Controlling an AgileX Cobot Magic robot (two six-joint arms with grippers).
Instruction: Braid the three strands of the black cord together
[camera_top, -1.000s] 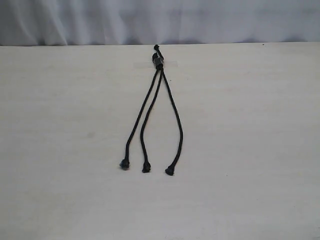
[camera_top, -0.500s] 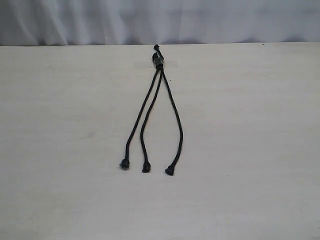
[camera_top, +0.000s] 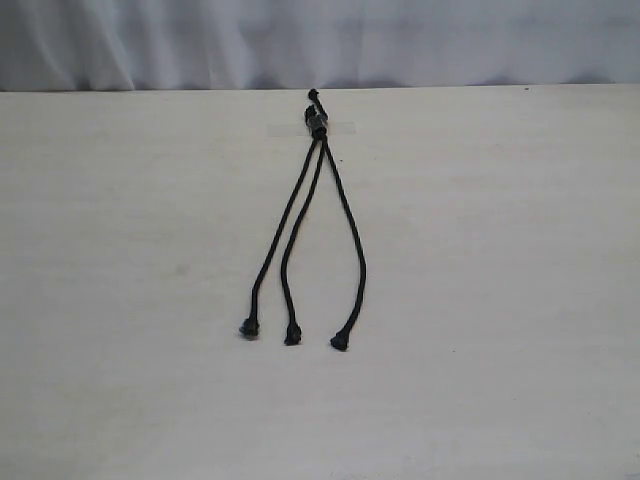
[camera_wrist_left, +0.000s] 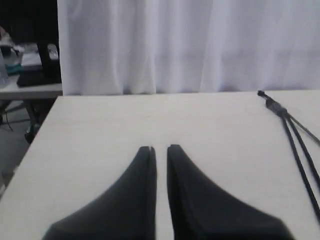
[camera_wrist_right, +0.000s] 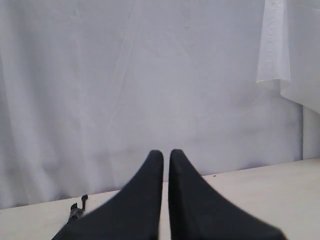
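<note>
Cord count first: one black cord (camera_top: 322, 148) lies flat on the pale bench (camera_top: 500, 300), along its middle line and nearer the far edge than the near one. Its single clasp (camera_top: 317, 120) sits just short of the far edge, below the white curtain (camera_top: 450, 40), with a short stub poking out beyond it toward that edge. One faint pale strip, apparently tape (camera_top: 345, 127), crosses the bench at the clasp.

From the clasp the three strands (camera_top: 361, 262) fan toward the near edge. They lie unbraided. The left and middle ones run close together at first and then part, and the right one bows outward before curling back in. There are three knobby tips (camera_top: 292, 335), one per strand. They rest apart from each other in a slightly slanted row about midway across the bench, and the right one lies nearest the near edge.

Two grippers show, each only in its own wrist view. The left gripper (camera_wrist_left: 159, 149) hovers above the bench near its left edge. Its two dark fingers (camera_wrist_left: 135, 190) are drawn together, with only a thin slit between them and nothing in it. The cord lies well off to its side, untouched. The right gripper (camera_wrist_right: 166, 153) faces the curtain. Its two fingers (camera_wrist_right: 195, 200) are likewise nearly meeting, gripping and touching nothing, and the clasp end of the cord lies well apart from it.
</note>
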